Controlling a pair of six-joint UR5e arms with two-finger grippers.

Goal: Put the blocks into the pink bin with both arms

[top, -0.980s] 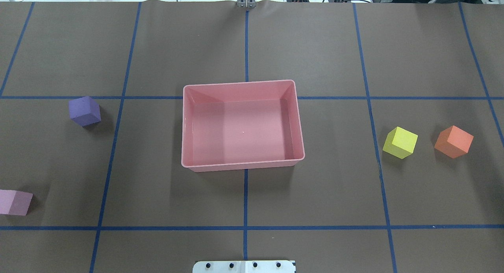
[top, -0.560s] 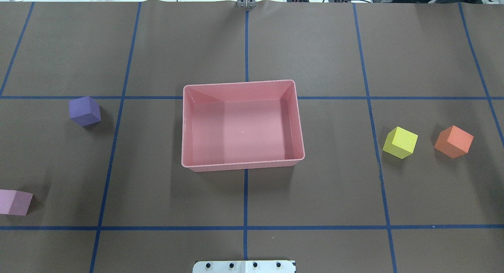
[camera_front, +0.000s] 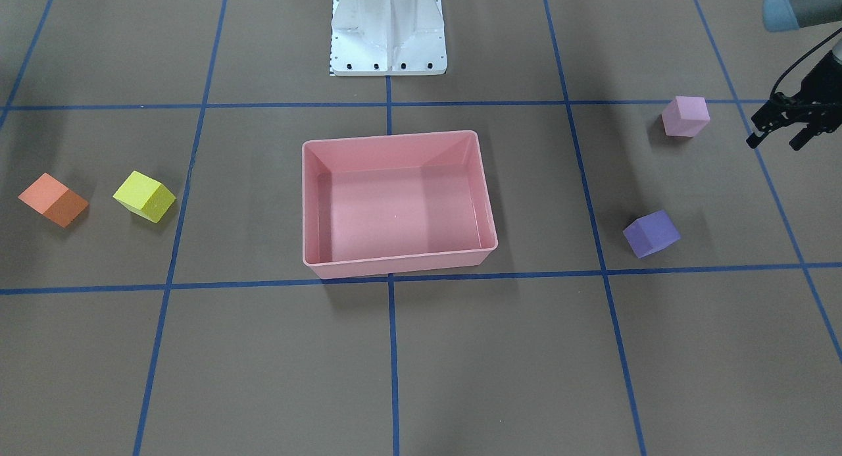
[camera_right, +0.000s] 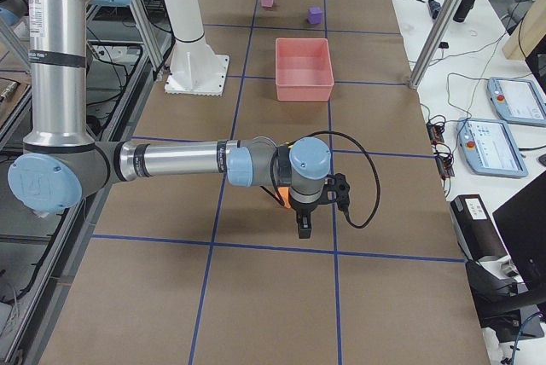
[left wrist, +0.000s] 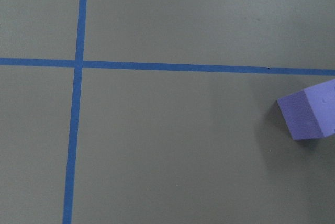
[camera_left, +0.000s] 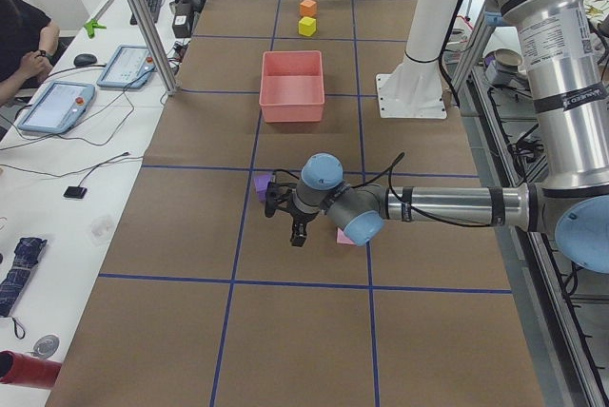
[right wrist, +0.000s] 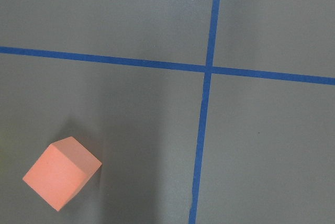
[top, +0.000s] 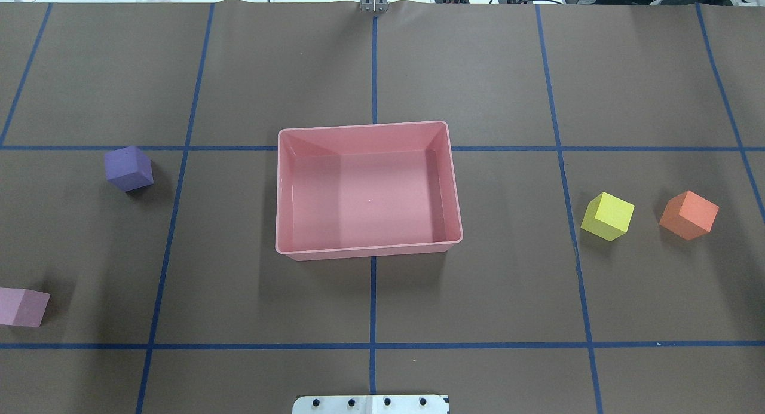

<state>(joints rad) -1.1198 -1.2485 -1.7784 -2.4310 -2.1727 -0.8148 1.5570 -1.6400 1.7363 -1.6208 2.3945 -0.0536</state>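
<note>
Salmon-pink plastic marks the middle of the table (top: 478, 294): the pink bin (top: 367, 199) sits there with nothing inside it, straddling a crossing of the blue tape lines (top: 372, 300).

All four blocks lie on the table outside the bin. On the robot's left side are the purple block (top: 128, 168), well apart from the bin's left wall, and the light pink block (top: 23, 307), nearer the robot and cut off by the overhead view's edge. On the robot's right side the yellow block (top: 607, 216) and the orange block (top: 688, 215) sit close together without touching, the yellow one nearer the bin.

The left end effector (camera_front: 776, 140) hangs above the table out beyond the light pink block, touching nothing. Its fingers look spread and hold nothing. Its wrist camera catches only the purple block at the frame's right edge (no fingers in shot).

The right end effector (camera_right: 304, 227) points down over the table near the orange block, which peeks out from behind the arm in the right side view. That view alone shows it, and its fingers are apart. Its wrist camera has the orange block low and to the left.

The white pedestal (camera_front: 388, 31) stands behind the bin.
</note>
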